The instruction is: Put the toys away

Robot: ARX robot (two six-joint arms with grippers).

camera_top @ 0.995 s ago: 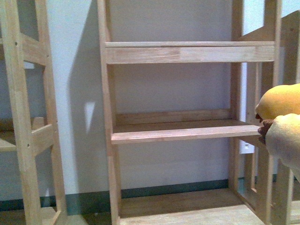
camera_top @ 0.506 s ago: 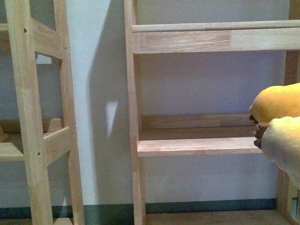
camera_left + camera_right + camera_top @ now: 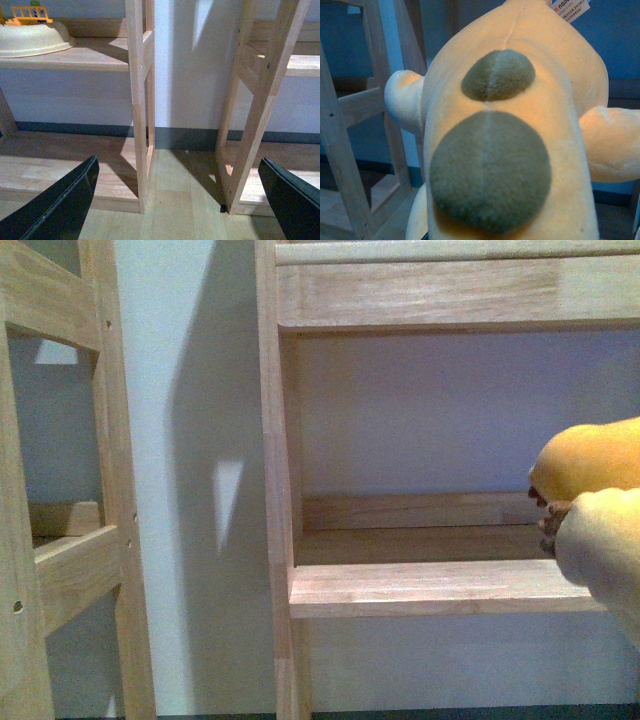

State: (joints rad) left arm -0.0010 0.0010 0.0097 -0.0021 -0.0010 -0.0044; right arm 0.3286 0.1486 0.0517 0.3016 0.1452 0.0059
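Your left gripper (image 3: 178,167) gapes empty; a soft orange-yellow plush animal (image 3: 510,145) hides your right gripper, so its grip cannot be told.

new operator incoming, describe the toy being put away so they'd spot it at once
Start at the right-hand wooden shelf unit in the front view and follow its lower shelf to the right edge. There is the plush toy, the only soft orange-yellow thing among bare wood.
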